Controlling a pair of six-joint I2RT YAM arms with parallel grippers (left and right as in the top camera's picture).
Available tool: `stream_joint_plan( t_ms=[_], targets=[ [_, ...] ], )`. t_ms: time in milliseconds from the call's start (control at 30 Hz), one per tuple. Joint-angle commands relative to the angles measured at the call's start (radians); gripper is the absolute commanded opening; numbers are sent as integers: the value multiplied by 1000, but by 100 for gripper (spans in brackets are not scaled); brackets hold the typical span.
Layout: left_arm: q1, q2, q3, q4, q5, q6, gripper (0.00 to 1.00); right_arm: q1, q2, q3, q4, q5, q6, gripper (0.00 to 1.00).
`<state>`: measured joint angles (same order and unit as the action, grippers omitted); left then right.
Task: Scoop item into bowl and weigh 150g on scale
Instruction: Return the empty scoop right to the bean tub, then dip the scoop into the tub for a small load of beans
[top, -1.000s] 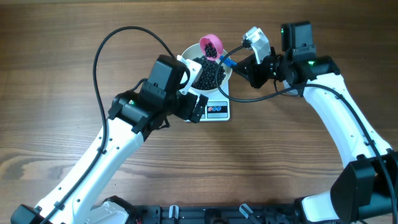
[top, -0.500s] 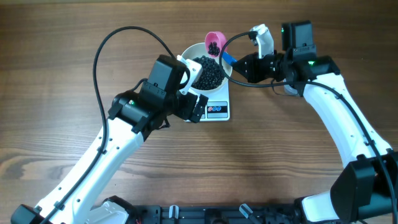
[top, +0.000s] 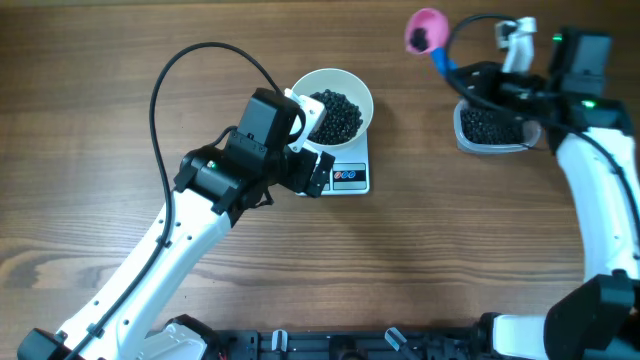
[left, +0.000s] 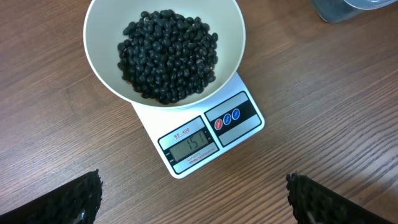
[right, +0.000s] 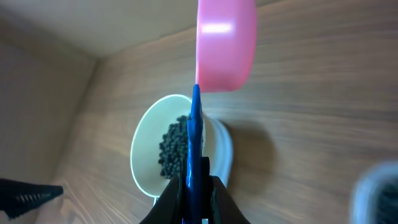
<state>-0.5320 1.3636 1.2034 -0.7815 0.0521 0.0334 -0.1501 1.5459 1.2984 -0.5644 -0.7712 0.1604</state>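
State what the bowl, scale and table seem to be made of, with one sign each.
Bowl: probably glazed ceramic or plastic, smooth plain white.
Scale: likely white plastic, smooth moulded body.
Table: wood or wood-look laminate, brown grain lines.

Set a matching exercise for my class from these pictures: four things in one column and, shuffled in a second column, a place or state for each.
Things
1. bowl
2. scale
3. scoop
4. tub

Places or states
a. gripped in the right jaws, up in the air
b. far right in the overhead view, apart from the scale
c. on the scale, with a heap of beans in it
d. under the bowl, display showing digits

Pairs: 1-c, 2-d, 3-a, 4-b
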Motion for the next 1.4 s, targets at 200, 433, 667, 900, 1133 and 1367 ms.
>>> stream_joint_plan(
  t_ms=[200, 433, 667, 900, 1133, 1367],
  targets=[
    [-8, 6, -7, 0, 14, 15, 100, -347, -33, 6, -199, -9, -112, 4],
    [-8, 6, -7, 0, 14, 15, 100, -385, -33, 5, -329, 339, -382, 4],
    [-7, 6, -7, 0, 14, 15, 100, -296, -33, 5, -369, 444, -601, 4],
    [-8, 6, -6, 0, 14, 15, 100, -158, -33, 5, -326, 845, -632, 4],
    [-8, 6, -6, 0, 14, 15, 100, -63, -33, 5, -319, 913, -632, 4],
    [-8, 6, -7, 0, 14, 15, 100, -58, -33, 5, -312, 909, -629, 4]
  ],
)
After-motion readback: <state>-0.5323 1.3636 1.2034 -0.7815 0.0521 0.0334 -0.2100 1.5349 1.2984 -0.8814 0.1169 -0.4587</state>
